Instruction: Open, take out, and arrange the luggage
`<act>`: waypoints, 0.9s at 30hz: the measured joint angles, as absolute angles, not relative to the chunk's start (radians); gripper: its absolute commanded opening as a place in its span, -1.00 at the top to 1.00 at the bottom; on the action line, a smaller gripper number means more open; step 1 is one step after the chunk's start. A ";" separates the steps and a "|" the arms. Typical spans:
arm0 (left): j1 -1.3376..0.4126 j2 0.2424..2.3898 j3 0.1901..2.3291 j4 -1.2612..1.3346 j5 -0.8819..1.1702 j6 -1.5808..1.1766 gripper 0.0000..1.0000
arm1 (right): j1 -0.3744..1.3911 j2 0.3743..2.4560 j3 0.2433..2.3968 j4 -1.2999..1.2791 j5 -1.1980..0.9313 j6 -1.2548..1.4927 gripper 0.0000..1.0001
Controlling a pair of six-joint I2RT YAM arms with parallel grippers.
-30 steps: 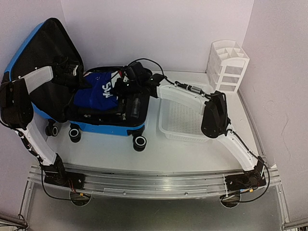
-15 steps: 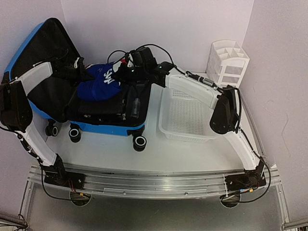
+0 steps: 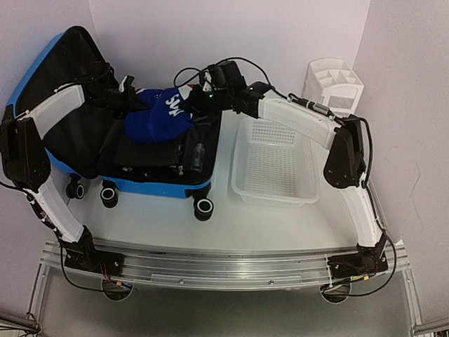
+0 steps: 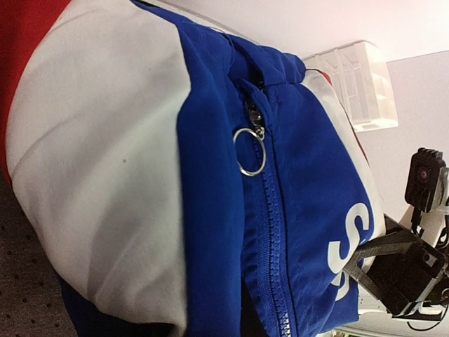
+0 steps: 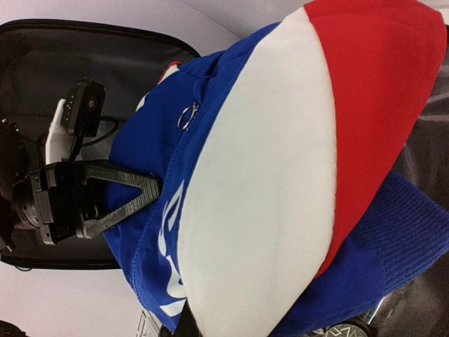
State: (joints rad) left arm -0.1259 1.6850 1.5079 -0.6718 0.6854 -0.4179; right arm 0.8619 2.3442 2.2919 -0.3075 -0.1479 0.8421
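Note:
The luggage (image 3: 151, 187), a bright blue hard-shell suitcase, lies open at the left of the table with its black-lined lid (image 3: 70, 67) propped up. A blue, white and red jacket (image 3: 158, 121) hangs bunched above the open half. My left gripper (image 3: 133, 105) is shut on its left end and my right gripper (image 3: 188, 107) is shut on its right end. The jacket (image 4: 309, 175) fills the left wrist view and hides that gripper's own fingers. It (image 5: 266, 175) also covers the right gripper's fingers in the right wrist view, where the left gripper (image 5: 144, 193) pinches the blue cloth.
Black folded items (image 3: 147, 151) and a small clear bottle (image 3: 198, 156) lie in the suitcase. A white perforated basket (image 3: 273, 199) stands just to its right. A white compartmented organizer (image 3: 333, 88) sits at the back right corner. Walls close in on three sides.
Both grippers have lifted the jacket up off the suitcase contents and toward the back wall. The right arm has stretched out farther back, uncovering the basket.

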 measured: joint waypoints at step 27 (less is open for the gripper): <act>-0.142 1.776 1.237 -0.683 0.594 -0.341 -0.19 | 0.871 2.318 2.043 -0.292 -0.221 0.897 1.00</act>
